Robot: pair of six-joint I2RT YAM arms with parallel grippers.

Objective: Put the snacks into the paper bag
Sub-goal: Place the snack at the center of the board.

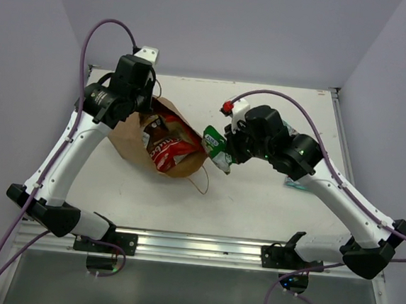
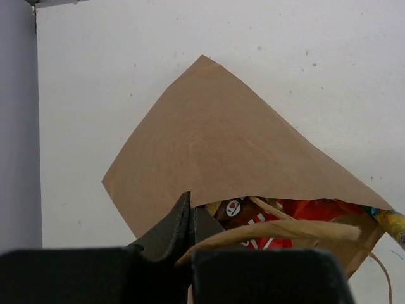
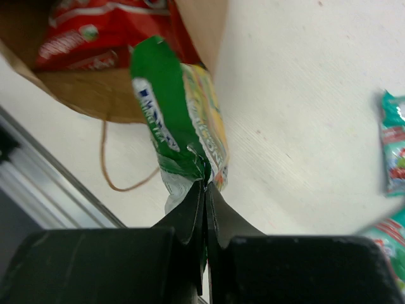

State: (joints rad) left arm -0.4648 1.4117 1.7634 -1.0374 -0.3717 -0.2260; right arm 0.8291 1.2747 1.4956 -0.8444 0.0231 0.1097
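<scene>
The brown paper bag point(image 1: 129, 140) lies on its side left of centre, its mouth facing right. My left gripper point(image 1: 148, 113) is shut on the bag's upper rim point(image 2: 209, 152) and holds the mouth open; a twisted handle point(image 2: 285, 229) crosses in front of the fingers. Red snack packets point(image 1: 171, 151) lie inside the bag point(image 2: 313, 211). My right gripper point(image 1: 228, 154) is shut on the lower end of a green multicoloured candy bag point(image 3: 171, 107), hanging just outside the bag's mouth point(image 3: 95, 95). A small teal packet point(image 1: 296, 183) lies on the table under the right arm.
The bag's lower handle loop point(image 3: 120, 183) trails on the table towards the near rail point(image 1: 195, 245). Two teal packets point(image 3: 395, 142) show at the right edge of the right wrist view. Purple walls close in the table at the left, back and right.
</scene>
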